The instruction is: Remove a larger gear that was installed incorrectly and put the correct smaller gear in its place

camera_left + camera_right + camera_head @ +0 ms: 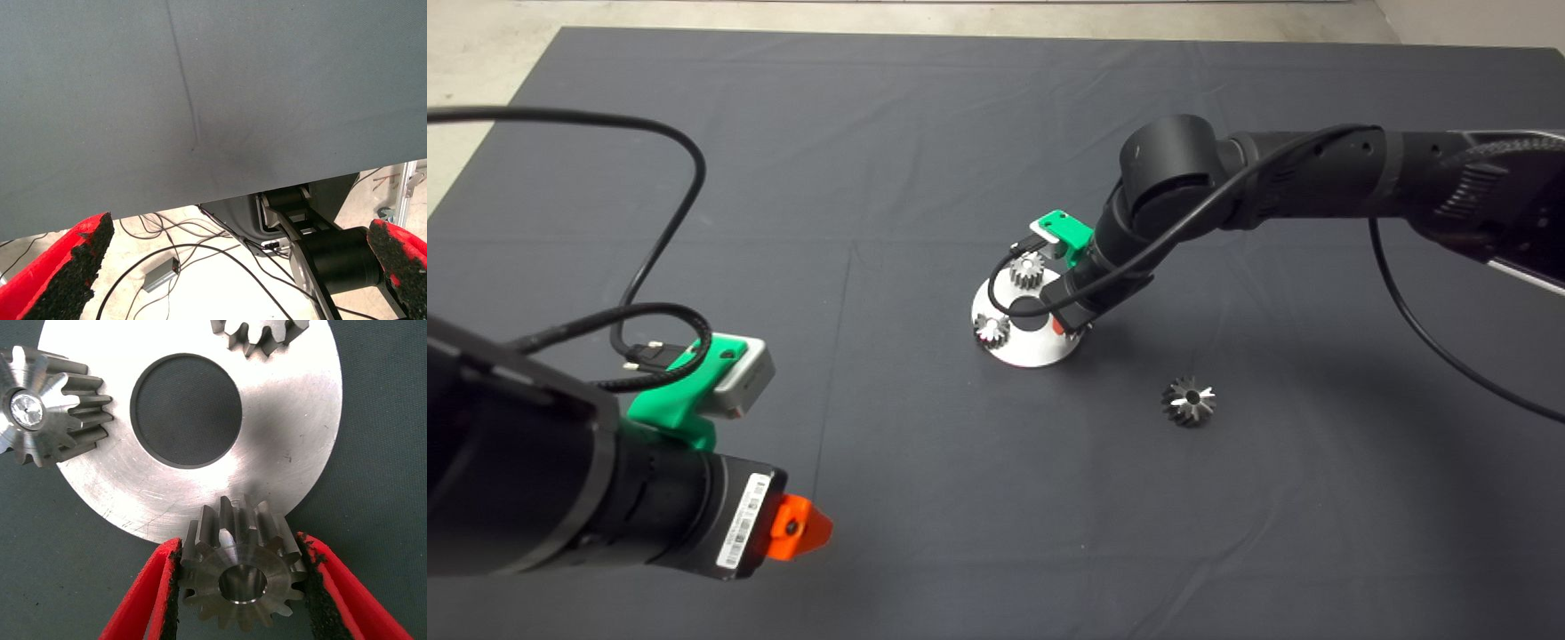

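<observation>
The larger gear [1189, 400] lies by itself on the dark mat, to the right of and nearer than the round silver plate [1040, 351]. My right gripper [1059, 326] hangs over the plate's right edge. In the right wrist view it [239, 541] is shut on the smaller gear [240, 583], its black pads [311, 583] pressed against the teeth on both sides. This gear has an empty centre hole and overlaps the rim of the plate [293, 453]. My left gripper [800, 526] waits at the lower left, open [243, 230], with nothing in it.
Two other small gears sit on the plate: one [50, 413] [991, 330] with a pin through its centre, another [263, 333] [1029, 269] at the far rim. The plate has a large centre hole [185, 410]. Cables loop over the mat by the left arm.
</observation>
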Controlling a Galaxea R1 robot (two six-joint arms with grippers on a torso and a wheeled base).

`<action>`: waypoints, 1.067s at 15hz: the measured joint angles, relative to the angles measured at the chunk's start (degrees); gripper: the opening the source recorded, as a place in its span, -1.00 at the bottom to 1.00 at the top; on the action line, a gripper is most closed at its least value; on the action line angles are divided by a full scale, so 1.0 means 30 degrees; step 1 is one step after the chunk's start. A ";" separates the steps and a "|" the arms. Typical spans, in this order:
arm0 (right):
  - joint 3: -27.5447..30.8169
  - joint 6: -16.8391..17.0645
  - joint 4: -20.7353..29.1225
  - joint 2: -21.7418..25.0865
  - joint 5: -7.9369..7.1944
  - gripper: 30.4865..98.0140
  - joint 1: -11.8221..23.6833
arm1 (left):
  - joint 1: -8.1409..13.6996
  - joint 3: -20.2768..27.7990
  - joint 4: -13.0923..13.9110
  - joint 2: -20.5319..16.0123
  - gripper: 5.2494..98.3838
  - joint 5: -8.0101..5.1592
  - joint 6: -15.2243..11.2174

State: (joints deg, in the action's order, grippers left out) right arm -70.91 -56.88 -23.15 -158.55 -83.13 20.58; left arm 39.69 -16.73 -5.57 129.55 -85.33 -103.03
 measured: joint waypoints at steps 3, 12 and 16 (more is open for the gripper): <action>-0.0067 0.0000 -0.0089 0.0004 0.0016 -0.68 -0.0033 | 0.0000 0.0000 -0.0004 0.0000 0.99 0.0000 0.0000; -0.0111 0.0000 -0.0268 0.0000 0.0065 -0.68 -0.0335 | 0.0000 0.0000 0.0004 -0.0008 0.99 -0.0006 0.0000; -0.0152 0.0000 -0.0374 0.0000 0.0093 -0.68 -0.0448 | 0.0000 0.0000 0.0004 -0.0008 0.99 -0.0008 0.0000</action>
State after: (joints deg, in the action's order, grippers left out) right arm -71.36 -56.88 -24.27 -158.55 -82.85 19.24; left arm 39.69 -16.73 -5.56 129.53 -85.36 -103.03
